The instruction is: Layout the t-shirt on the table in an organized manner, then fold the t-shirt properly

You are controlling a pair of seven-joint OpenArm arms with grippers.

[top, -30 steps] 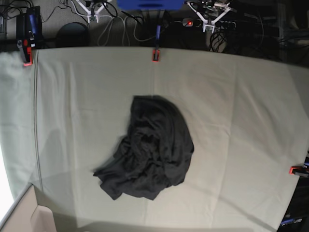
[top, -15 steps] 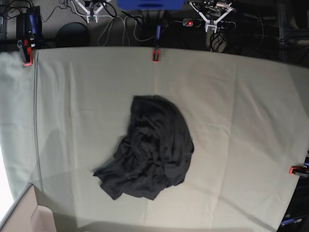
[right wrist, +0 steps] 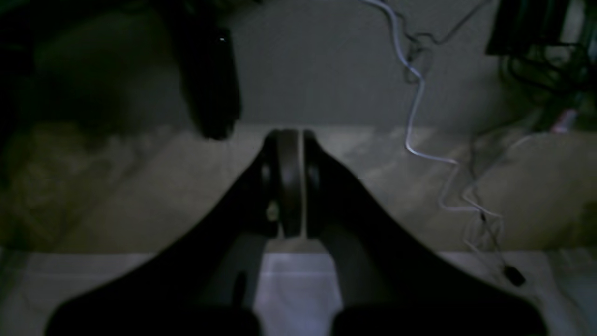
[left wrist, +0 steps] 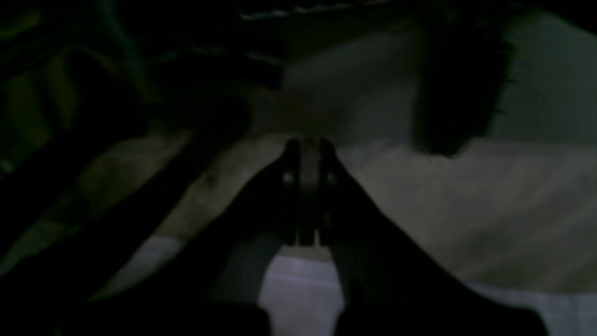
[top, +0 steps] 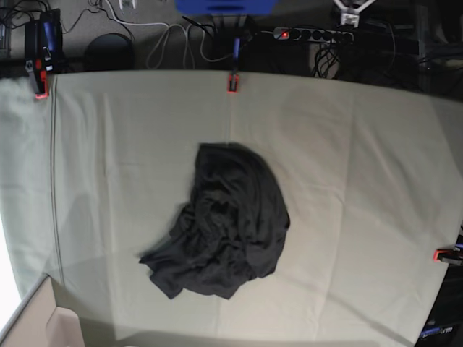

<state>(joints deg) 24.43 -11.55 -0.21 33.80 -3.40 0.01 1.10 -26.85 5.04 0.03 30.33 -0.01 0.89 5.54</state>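
Floor: dark grey carpet (top: 166, 61) past the far edge.
Cables: pale leads (top: 173, 36) trailing there.
Power strip: red switch glowing (top: 312, 34).
Light: bright glare at lower left.

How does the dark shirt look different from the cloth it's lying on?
The t-shirt is charcoal black; the table cover is pale grey-green. The t-shirt is bunched into a crumpled heap with many folds, while the table cover is spread flat with only long faint creases. The t-shirt takes up a small patch near the middle; the table fills most of the base view. Both are soft fabric.
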